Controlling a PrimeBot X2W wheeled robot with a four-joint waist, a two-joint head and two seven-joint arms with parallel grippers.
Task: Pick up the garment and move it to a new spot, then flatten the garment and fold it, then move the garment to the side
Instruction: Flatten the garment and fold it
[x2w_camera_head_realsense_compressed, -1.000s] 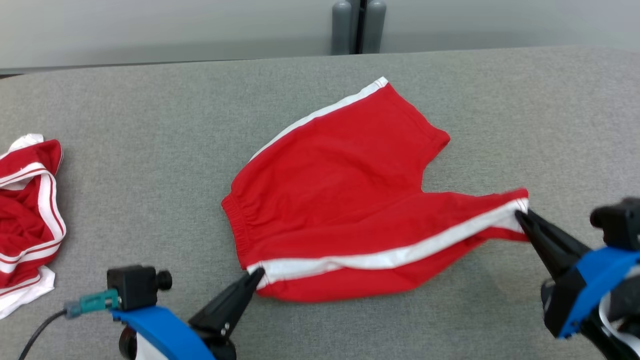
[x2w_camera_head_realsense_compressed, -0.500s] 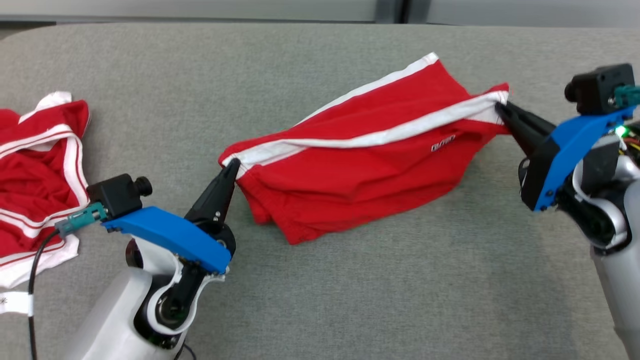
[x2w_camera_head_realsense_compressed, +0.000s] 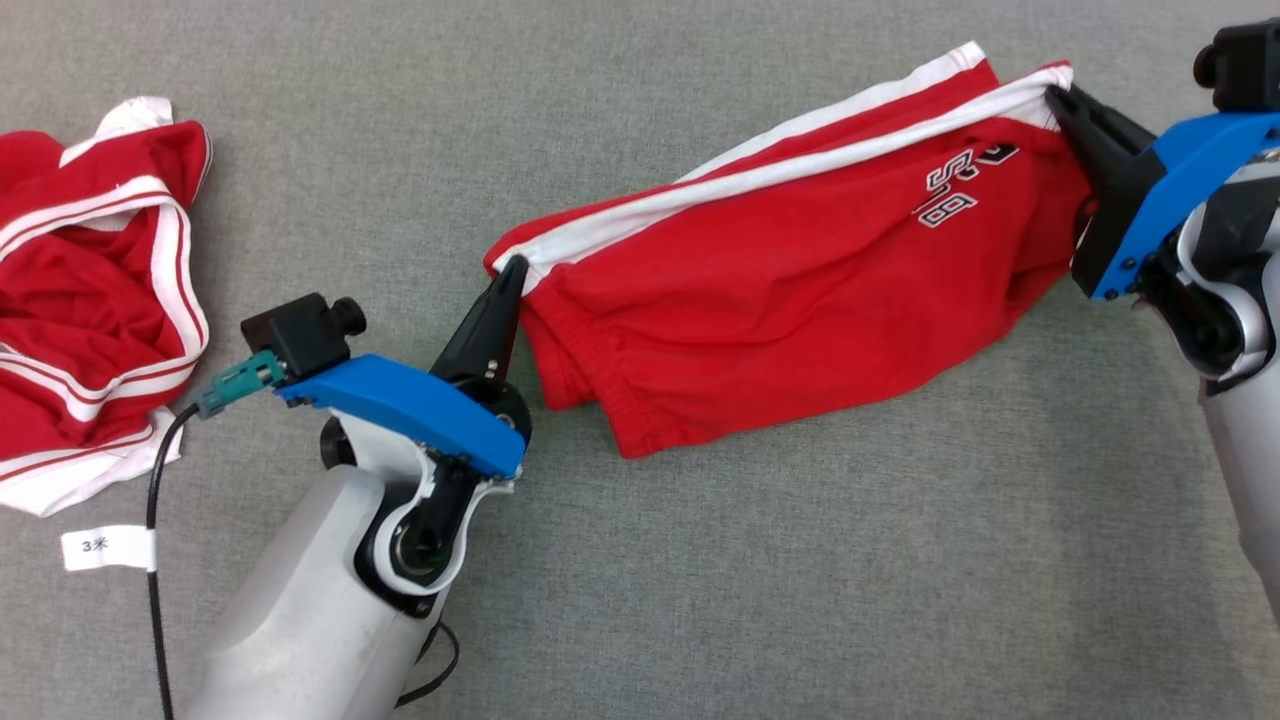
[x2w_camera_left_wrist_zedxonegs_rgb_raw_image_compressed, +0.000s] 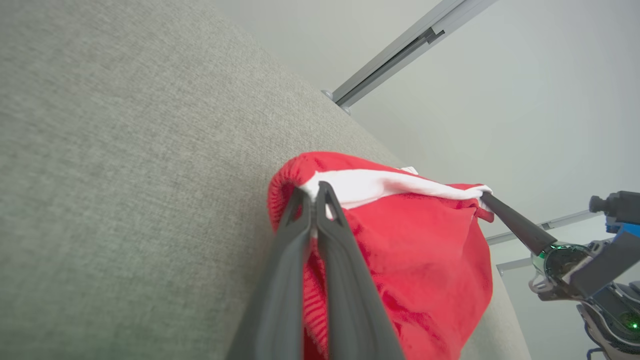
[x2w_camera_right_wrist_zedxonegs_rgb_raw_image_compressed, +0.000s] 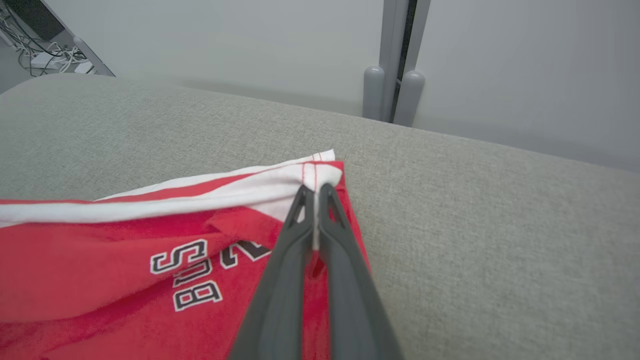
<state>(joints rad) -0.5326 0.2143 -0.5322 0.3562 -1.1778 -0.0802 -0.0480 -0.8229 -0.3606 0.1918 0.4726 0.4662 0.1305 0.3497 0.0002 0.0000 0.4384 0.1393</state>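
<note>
1. Red cloth shorts with white side stripes (x2w_camera_head_realsense_compressed: 800, 300) sit right of centre in the head view, over the grey fabric-covered bench (x2w_camera_head_realsense_compressed: 700, 600). Their long axis slants from mid-frame up to the upper right.
2. At the lower-left end, the left claw (x2w_camera_head_realsense_compressed: 512, 268) is pressed together and pinches the waistband corner.
3. At the upper-right end, the right claw (x2w_camera_head_realsense_compressed: 1055, 98) is likewise closed and pinches the leg-hem corner.
4. One white-striped edge is stretched between them, and the body sags toward the frame's bottom. Laying it flat probably needs both arms moving together.
</note>
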